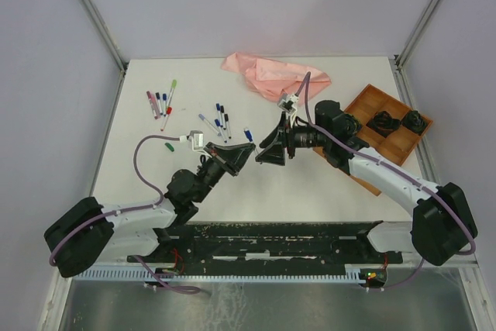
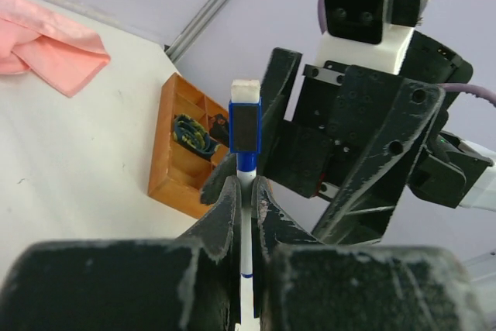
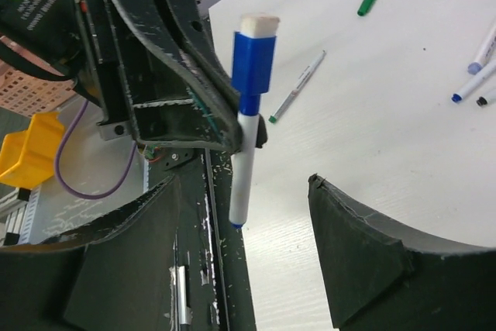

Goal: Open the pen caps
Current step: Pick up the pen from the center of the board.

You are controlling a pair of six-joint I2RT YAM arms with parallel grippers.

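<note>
My left gripper is shut on a thin white pen barrel and holds it up off the table. The pen's blue cap, with a white tip, sits on the barrel just past the fingertips. In the right wrist view the same blue cap and barrel stand between my right gripper's wide-open fingers. The right gripper faces the left gripper mid-table and touches nothing. A loose green cap lies on the table.
Several pens lie at the back left and back middle. An uncapped pen lies near the green cap. A pink cloth lies at the back. A wooden tray with dark objects stands at the right.
</note>
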